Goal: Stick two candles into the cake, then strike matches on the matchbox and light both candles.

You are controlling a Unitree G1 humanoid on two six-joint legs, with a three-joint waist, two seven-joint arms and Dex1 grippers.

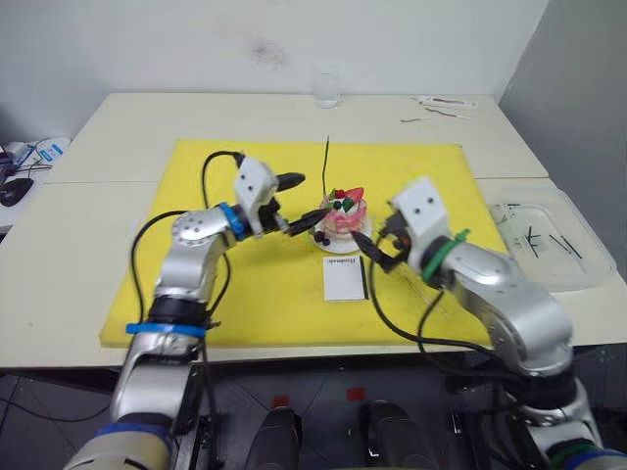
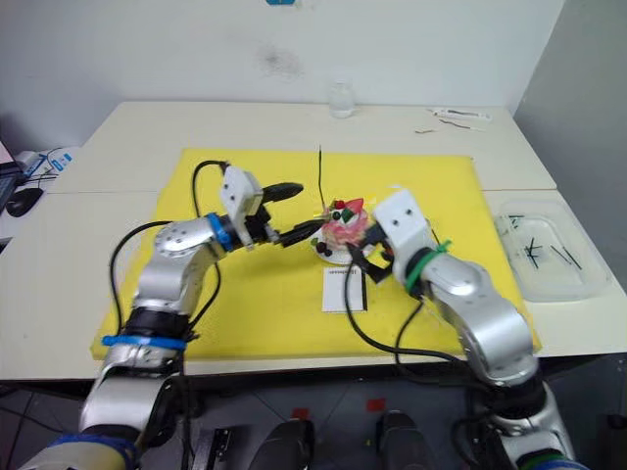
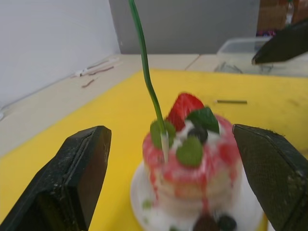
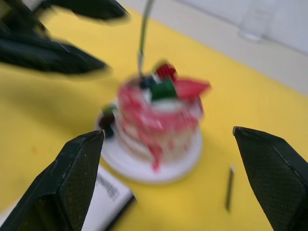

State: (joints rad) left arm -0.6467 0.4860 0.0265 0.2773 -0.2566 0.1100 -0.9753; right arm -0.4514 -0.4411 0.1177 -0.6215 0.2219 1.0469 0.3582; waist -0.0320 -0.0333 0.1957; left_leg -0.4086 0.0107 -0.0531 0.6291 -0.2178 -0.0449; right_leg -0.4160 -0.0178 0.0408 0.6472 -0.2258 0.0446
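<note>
The pink-and-white cake [image 1: 345, 217] sits on its small white plate [image 3: 143, 188] in the middle of the yellow mat [image 1: 245, 294]. One thin greenish candle [image 1: 326, 168] stands upright in its top, near the strawberry. My left gripper [image 1: 302, 204] is open just left of the cake, with both fingertips short of the candle and nothing held. On the cake's right side, close to the plate, my right gripper [image 1: 377, 245] is open and empty. The white matchbox [image 1: 344, 278] lies flat in front of the cake. A short dark match [image 4: 229, 188] lies on the mat beside the plate.
A clear plastic container [image 1: 573, 264] holding several dark matches [image 1: 537, 238] stands on the table at the right. At the back edge there is a glass [image 1: 326, 90], and thin sticks [image 1: 446, 103] lie at the back right.
</note>
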